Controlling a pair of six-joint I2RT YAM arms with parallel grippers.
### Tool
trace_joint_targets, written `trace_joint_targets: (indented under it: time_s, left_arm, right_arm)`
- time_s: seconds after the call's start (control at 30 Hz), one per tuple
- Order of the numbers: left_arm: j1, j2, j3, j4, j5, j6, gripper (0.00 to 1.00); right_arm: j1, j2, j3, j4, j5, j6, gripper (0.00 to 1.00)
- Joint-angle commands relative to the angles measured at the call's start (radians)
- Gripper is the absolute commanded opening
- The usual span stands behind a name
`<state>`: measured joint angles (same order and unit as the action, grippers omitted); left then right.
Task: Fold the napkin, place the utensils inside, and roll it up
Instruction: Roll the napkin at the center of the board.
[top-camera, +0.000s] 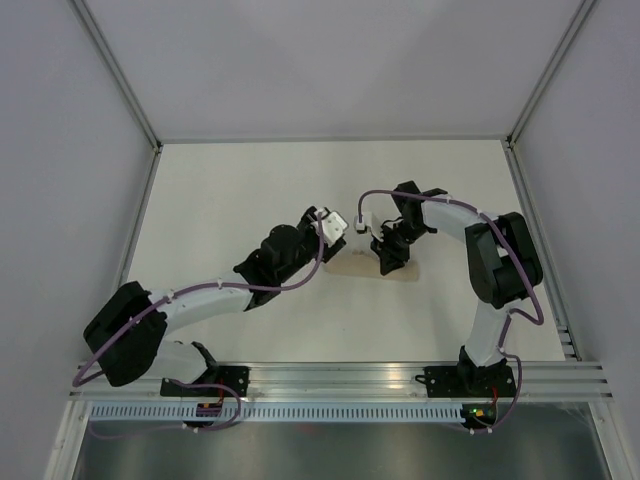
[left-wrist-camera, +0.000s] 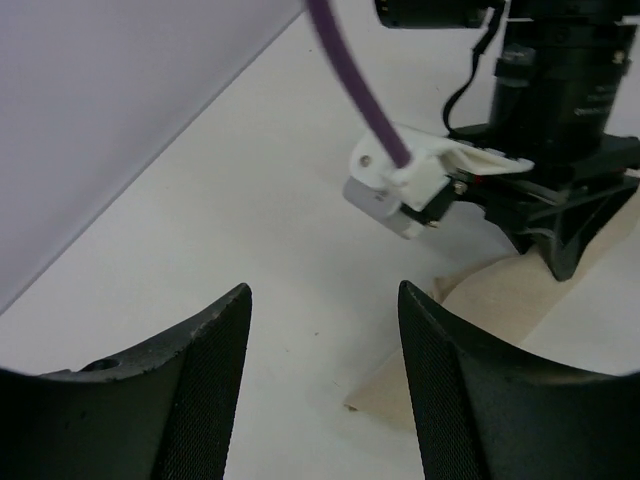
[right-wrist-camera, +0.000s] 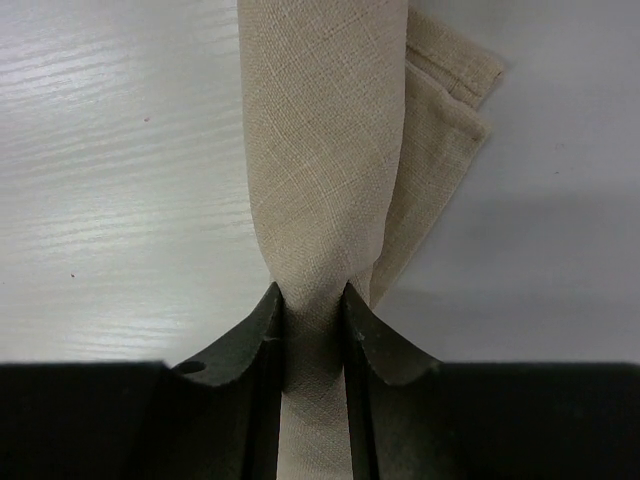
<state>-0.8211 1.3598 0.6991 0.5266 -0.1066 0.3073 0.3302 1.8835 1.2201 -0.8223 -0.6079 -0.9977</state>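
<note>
The beige napkin (right-wrist-camera: 320, 130) is rolled into a narrow strip on the table, with a folded corner sticking out at its back edge. My right gripper (right-wrist-camera: 310, 290) is shut on the near part of that roll and pinches the cloth thin between its fingers. In the top view the napkin (top-camera: 350, 266) lies mid-table under the right gripper (top-camera: 388, 258). My left gripper (left-wrist-camera: 322, 290) is open, nothing between its fingers, well above the table near the napkin's (left-wrist-camera: 480, 300) left end. The utensils are hidden.
The white tabletop (top-camera: 240, 190) is bounded by grey walls and metal rails on the left, back and right. The right arm's white wrist camera (left-wrist-camera: 400, 190) and purple cable (left-wrist-camera: 350, 80) hang close in front of the left gripper.
</note>
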Motion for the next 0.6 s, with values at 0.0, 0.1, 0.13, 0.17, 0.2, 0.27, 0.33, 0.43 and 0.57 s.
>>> trace_joint_targets:
  time_s: [0.0, 0.1, 0.13, 0.17, 0.2, 0.27, 0.33, 0.43, 0.57]
  left_arm:
    - [-0.067, 0.053, 0.002, 0.039, -0.068, 0.188, 0.66]
    - [-0.104, 0.105, 0.020, 0.030, -0.065, 0.237, 0.69]
    - [-0.113, 0.119, 0.029, 0.004, -0.058, 0.251, 0.70]
    - [-0.134, 0.136, 0.049, -0.010, -0.054, 0.289, 0.72]
    - [-0.148, 0.175, 0.059, -0.023, -0.054, 0.311, 0.73]
    - [-0.179, 0.214, 0.079, -0.039, -0.054, 0.369, 0.76]
    - [-0.193, 0.260, 0.095, -0.059, -0.033, 0.392, 0.78]
    - [-0.200, 0.306, 0.135, -0.080, 0.010, 0.400, 0.80]
    - [-0.213, 0.369, 0.172, -0.115, 0.041, 0.424, 0.82]
  right_arm:
    - [-0.008, 0.084, 0.033, -0.060, 0.022, -0.036, 0.17]
    - [-0.014, 0.120, 0.073, -0.092, 0.014, -0.033, 0.17]
    - [-0.017, 0.127, 0.082, -0.100, 0.013, -0.033, 0.16]
    - [-0.020, 0.134, 0.097, -0.112, 0.011, -0.032, 0.16]
    - [-0.020, 0.143, 0.104, -0.118, 0.010, -0.032, 0.16]
    - [-0.023, 0.149, 0.117, -0.127, 0.010, -0.030, 0.16]
    - [-0.025, 0.154, 0.124, -0.132, 0.011, -0.028, 0.16]
    - [-0.028, 0.164, 0.131, -0.143, 0.014, -0.025, 0.16]
    - [-0.030, 0.183, 0.142, -0.155, 0.017, -0.028, 0.17]
